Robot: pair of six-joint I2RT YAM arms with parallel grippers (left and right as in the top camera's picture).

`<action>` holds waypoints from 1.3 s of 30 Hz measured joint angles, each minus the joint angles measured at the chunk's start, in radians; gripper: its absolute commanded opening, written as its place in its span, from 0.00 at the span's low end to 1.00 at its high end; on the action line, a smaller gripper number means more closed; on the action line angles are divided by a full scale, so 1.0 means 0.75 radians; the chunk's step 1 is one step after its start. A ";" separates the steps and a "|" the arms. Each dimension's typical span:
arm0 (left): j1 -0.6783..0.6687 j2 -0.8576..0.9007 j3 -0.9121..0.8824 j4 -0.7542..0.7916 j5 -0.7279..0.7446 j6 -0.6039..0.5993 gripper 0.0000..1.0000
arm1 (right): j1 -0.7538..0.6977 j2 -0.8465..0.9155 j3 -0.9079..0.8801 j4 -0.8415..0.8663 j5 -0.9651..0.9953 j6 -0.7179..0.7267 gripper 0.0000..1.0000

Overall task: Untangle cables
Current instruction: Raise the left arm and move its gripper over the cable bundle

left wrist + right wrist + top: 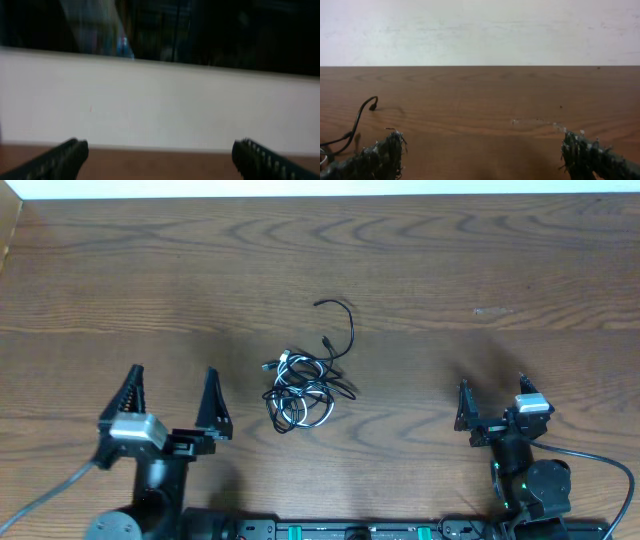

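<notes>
Cables (pixel 305 385) sit bunched mid-desk (pixel 500 260), white one wound in with the black, one black strand looping toward the far edge. We see left gripper (pixel 172 372) and right gripper (pixel 492 385) both spread wide, holding nothing, well apart from the bunch. Right wrist view catches a black plug end (pixel 372 102) at its left. Left wrist view is blurred: mostly pale wall (pixel 160 95).

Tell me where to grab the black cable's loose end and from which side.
Grip the loose end on its arc, beyond the tangle. It arches alone a little off the table, so come straight down from above, jaws across the cord, probably with the right tool.
</notes>
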 measured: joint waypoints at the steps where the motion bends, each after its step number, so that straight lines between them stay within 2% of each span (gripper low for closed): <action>1: 0.000 0.045 0.074 -0.067 0.006 -0.001 0.97 | 0.000 0.000 0.000 0.000 0.001 0.001 0.99; 15: 0.000 0.842 1.232 -1.196 0.248 -0.006 0.97 | 0.000 0.000 0.000 -0.001 0.001 0.000 0.99; 18: 0.000 0.981 1.307 -1.327 0.317 -0.006 0.97 | 0.000 0.000 0.000 -0.001 0.001 0.000 0.99; 24: 0.000 1.205 1.311 -1.514 0.400 -0.006 0.97 | 0.000 0.000 0.000 -0.001 0.001 0.000 0.99; 25: 0.000 1.236 1.311 -1.534 0.405 -0.006 0.90 | 0.000 0.000 0.000 0.000 0.001 0.000 0.99; 26: 0.000 1.268 1.311 -1.542 0.407 -0.006 0.53 | 0.000 0.000 0.000 -0.001 0.001 0.000 0.99; 27: 0.000 1.298 1.311 -1.545 0.413 -0.002 0.31 | 0.000 0.000 0.000 -0.001 0.001 0.000 0.99; 28: 0.000 1.329 1.311 -1.546 0.418 -0.011 0.14 | 0.000 0.000 0.000 -0.001 0.001 0.001 0.99; 29: 0.000 1.358 1.311 -1.547 0.421 -0.014 0.08 | 0.000 0.000 0.000 -0.001 0.001 0.001 0.99; 39: 0.000 1.712 1.312 -1.560 0.429 -0.015 0.08 | 0.000 0.000 0.000 -0.001 0.001 0.000 0.99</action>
